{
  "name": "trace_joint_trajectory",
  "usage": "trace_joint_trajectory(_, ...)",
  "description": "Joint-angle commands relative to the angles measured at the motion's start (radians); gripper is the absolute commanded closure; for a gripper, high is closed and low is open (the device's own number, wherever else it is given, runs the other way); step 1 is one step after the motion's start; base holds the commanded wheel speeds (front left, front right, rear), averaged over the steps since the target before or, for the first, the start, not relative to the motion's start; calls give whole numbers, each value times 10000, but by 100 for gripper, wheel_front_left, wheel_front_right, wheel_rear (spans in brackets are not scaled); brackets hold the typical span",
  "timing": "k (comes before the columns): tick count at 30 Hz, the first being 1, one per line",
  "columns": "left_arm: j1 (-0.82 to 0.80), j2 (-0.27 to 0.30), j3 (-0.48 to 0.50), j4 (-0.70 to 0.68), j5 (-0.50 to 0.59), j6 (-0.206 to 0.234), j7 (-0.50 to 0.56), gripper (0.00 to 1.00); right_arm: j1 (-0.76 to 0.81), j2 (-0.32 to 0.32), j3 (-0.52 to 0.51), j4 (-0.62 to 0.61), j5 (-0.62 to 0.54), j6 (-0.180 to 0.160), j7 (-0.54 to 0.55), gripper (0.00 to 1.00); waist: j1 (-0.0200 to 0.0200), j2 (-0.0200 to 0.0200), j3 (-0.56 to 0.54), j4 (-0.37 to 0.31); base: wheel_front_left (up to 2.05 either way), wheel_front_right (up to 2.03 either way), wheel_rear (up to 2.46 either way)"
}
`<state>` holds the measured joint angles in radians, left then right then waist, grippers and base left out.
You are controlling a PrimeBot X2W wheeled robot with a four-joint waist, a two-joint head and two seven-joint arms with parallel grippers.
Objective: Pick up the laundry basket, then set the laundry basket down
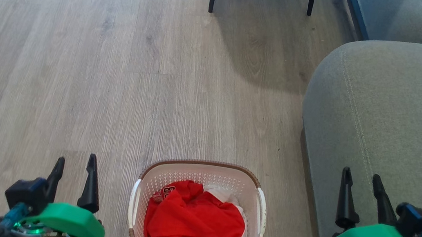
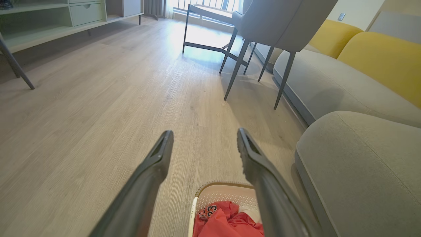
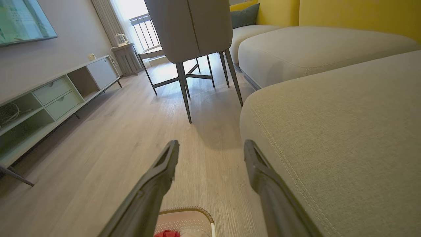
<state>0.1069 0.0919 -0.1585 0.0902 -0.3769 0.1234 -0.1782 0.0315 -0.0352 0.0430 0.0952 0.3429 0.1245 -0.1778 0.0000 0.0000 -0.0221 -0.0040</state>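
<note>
Laundry basket (image 1: pixel 204 163), whole in the head view with both white handles (image 1: pixel 261 212); the wrist views catch its far rim and add a chair (image 2: pixel 283 19) and a low cabinet (image 3: pixel 65 89). It stands on the wood floor (image 1: pixel 79 54) beside the grey sofa (image 1: pixel 392 119), between the left tool (image 1: pixel 76 159) and right tool (image 1: pixel 362 173), touching neither; both tools gape wide, empty. Count: one basket, two tools, one red garment (image 1: pixel 196 220) inside.
</note>
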Motion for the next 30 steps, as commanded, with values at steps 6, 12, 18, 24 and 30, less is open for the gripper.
trace_joint_trajectory(6,-113,29,211,-322,814,-33,-296,0,-157,-128,367,-453,-909,53,-306,0,0,0,-1,-5,0,0,0)
trace_joint_trajectory(12,-40,-45,217,-362,1571,-27,-473,0,-136,-135,458,-523,-1651,56,-481,0,0,0,4,-17,0,0,0)
trace_joint_trajectory(18,33,-109,209,-421,2343,-10,-651,0,-112,-143,556,-622,-2406,59,-658,0,0,0,-2,-28,0,0,0)
trace_joint_trajectory(24,89,-158,181,-484,3130,16,-830,0,-80,-150,670,-721,-3145,61,-834,0,0,0,-3,-33,0,0,0)
trace_joint_trajectory(30,85,-209,243,-410,3189,-57,-835,0,-85,-150,671,-699,-3153,62,-839,0,0,0,-5,-42,0,0,0)
